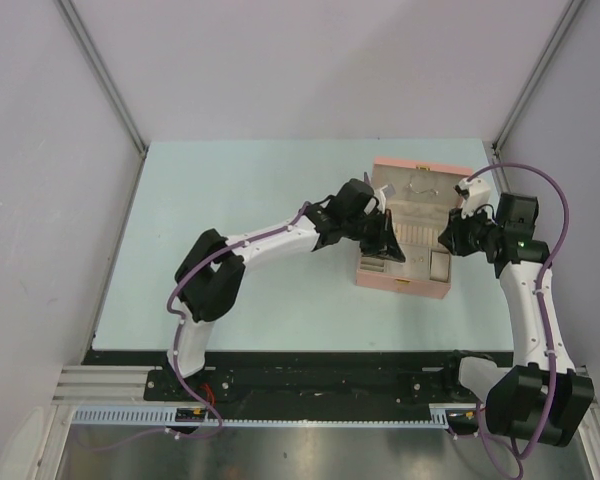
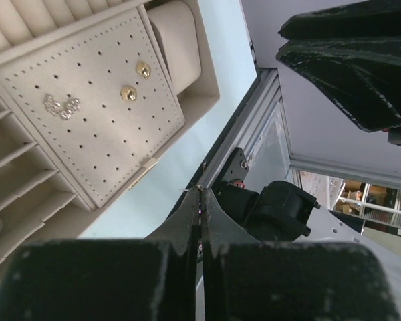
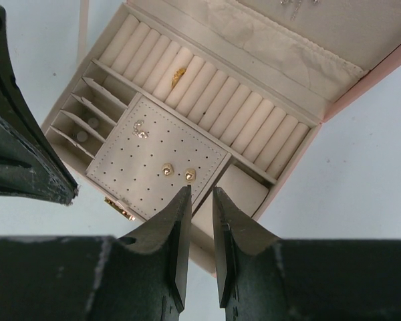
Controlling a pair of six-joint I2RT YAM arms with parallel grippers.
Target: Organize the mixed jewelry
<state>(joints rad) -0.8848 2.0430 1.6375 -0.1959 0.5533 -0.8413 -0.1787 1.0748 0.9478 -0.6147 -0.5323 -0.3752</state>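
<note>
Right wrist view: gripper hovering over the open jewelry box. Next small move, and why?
Probably lower the right gripper onto the nearer gold stud on the perforated earring panel: its jaws are slightly parted, empty, and the stud sits just ahead of them. The left gripper is shut.

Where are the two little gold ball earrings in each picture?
Top external: too tiny to make out; only the pink box that holds them shows.
Left wrist: upper middle, the gold ball earrings sit side by side on the cream board with holes.
Right wrist: near the centre, the earrings are on the same board.
Shared landmark: the cream board with holes, inside the pink box.
</note>
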